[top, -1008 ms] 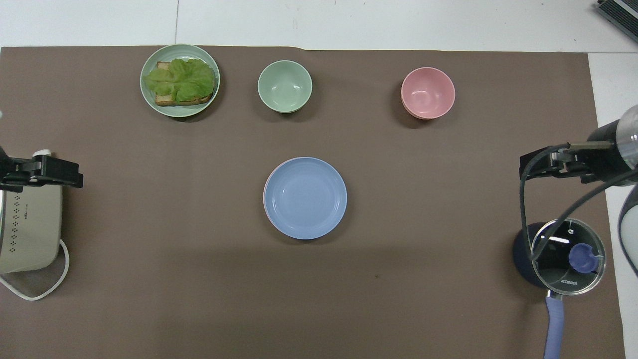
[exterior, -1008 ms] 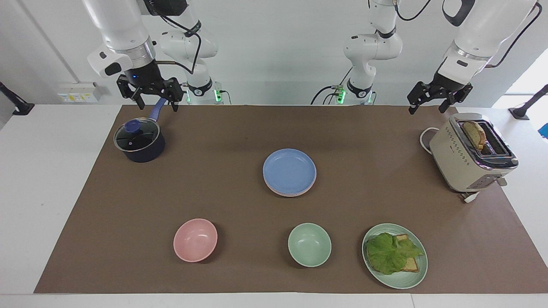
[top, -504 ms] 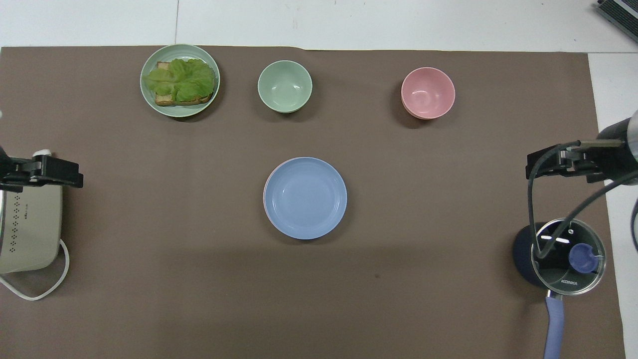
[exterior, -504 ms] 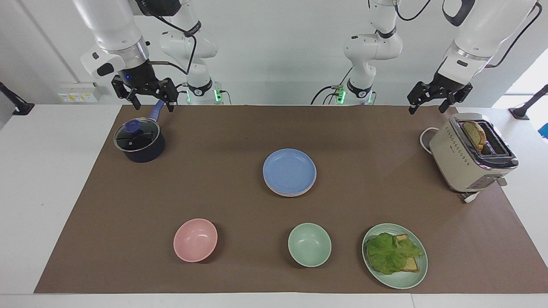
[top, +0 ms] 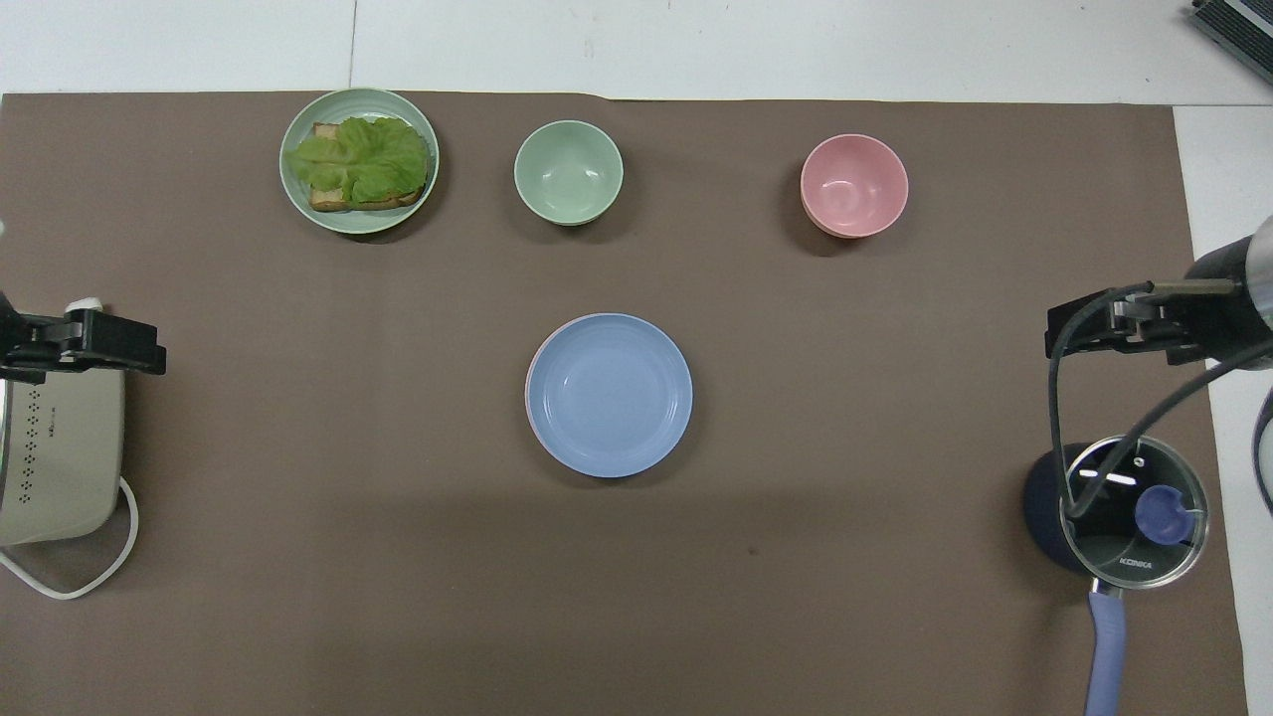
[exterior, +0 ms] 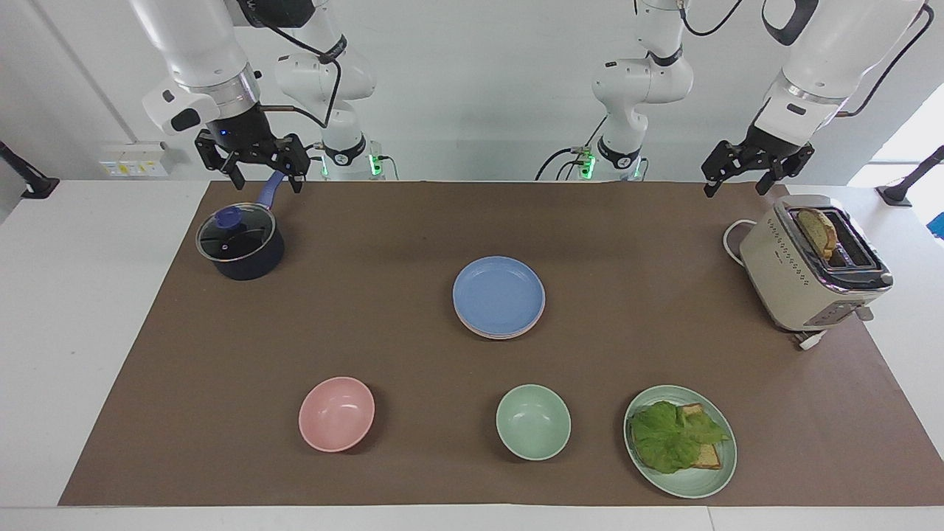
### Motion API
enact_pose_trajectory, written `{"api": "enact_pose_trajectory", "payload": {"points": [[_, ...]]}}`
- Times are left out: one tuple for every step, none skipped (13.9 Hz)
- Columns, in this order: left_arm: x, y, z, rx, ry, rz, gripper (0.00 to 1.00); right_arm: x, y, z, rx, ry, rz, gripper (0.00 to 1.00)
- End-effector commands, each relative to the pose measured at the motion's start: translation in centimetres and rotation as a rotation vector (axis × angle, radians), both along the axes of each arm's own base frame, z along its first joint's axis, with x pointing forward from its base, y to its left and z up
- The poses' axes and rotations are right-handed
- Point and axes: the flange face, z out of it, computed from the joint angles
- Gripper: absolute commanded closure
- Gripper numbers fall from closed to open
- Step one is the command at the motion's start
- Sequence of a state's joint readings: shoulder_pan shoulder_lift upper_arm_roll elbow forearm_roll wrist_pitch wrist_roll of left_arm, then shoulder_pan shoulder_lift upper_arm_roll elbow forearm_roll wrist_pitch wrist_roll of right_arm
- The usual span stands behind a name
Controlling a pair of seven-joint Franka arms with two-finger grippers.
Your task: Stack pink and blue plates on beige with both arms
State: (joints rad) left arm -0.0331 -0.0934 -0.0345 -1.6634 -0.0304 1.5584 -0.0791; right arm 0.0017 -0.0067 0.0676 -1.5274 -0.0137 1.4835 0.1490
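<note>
The blue plate (exterior: 498, 295) (top: 609, 394) lies on top of a stack at the middle of the brown mat. A thin rim of the pink plate (top: 528, 396) shows under it. The beige plate is hidden beneath them. My right gripper (exterior: 268, 184) (top: 1056, 336) hangs open and holds nothing, up in the air near the dark pot. My left gripper (exterior: 736, 190) (top: 149, 353) waits open and holds nothing, over the toaster's end farthest from the robots.
A dark pot with a glass lid (exterior: 240, 243) stands at the right arm's end. A beige toaster (exterior: 804, 273) holding a bread slice stands at the left arm's end. Farthest from the robots are a pink bowl (exterior: 336, 413), a green bowl (exterior: 532, 422) and a green plate (exterior: 708, 483) with lettuce on toast.
My right gripper has barely moved. The left gripper and the plates have not moved.
</note>
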Motion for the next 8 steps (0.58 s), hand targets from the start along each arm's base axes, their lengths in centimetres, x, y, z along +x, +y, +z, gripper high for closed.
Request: {"api": "enact_pose_trajectory", "payload": {"points": [[-0.36, 0.39, 0.61, 0.009, 0.003, -0.001, 0.00, -0.02, -0.88, -0.02, 0.028, 0.012, 0.007, 0.00], [-0.36, 0.39, 0.61, 0.009, 0.003, -0.001, 0.00, 0.00, -1.29, -0.02, 0.028, 0.012, 0.000, 0.00], [-0.36, 0.39, 0.61, 0.009, 0.003, -0.001, 0.00, -0.04, -1.38, -0.01, 0.028, 0.012, -0.002, 0.00], [-0.36, 0.39, 0.61, 0.009, 0.003, -0.001, 0.00, -0.03, -1.30, 0.00, 0.028, 0.010, 0.000, 0.00], [-0.36, 0.39, 0.61, 0.009, 0.003, -0.001, 0.00, -0.06, -0.72, 0.00, 0.028, 0.010, 0.009, 0.00], [-0.36, 0.39, 0.61, 0.009, 0.003, -0.001, 0.00, -0.06, -0.63, 0.00, 0.028, 0.010, 0.009, 0.00], [-0.36, 0.39, 0.61, 0.009, 0.003, -0.001, 0.00, -0.06, -0.63, 0.00, 0.028, 0.010, 0.010, 0.00], [-0.36, 0.39, 0.61, 0.009, 0.003, -0.001, 0.00, -0.06, -0.63, 0.00, 0.028, 0.010, 0.009, 0.00]]}}
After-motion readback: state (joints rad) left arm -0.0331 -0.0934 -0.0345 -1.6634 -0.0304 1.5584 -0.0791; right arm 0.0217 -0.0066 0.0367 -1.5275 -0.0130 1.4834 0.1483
